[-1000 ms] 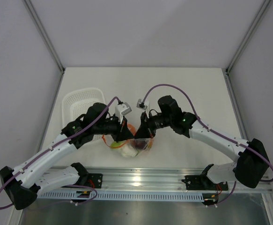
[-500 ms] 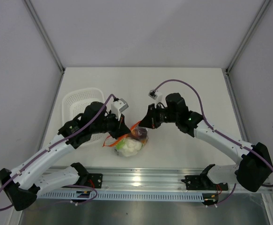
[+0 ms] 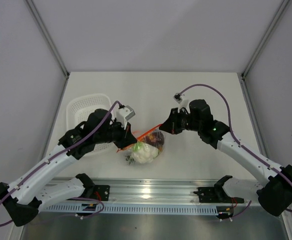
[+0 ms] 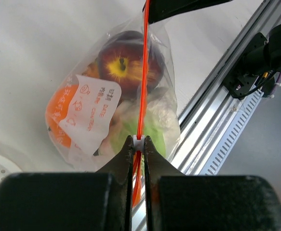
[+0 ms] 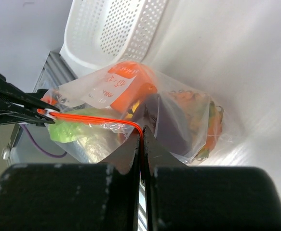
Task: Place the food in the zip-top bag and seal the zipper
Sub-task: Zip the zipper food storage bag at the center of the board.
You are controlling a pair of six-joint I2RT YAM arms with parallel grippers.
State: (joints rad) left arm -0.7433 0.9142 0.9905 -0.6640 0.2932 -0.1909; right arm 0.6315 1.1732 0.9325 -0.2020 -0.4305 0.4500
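Silver slotted rail (image 3: 151, 192) along the near edge, then the white table (image 3: 196, 95), then pale walls (image 3: 151, 35) behind. My left claw (image 4: 138, 142) and right claw (image 5: 141, 132) each pinch tight on one end of the thin red-orange zipper strip (image 4: 143, 72). The clear plastic bag (image 3: 144, 150) sags beneath by the near edge (toy produce (image 4: 123, 65) inside), with the strip taut and running left to right. A white mesh basket (image 3: 80, 107) sits at the left edge.
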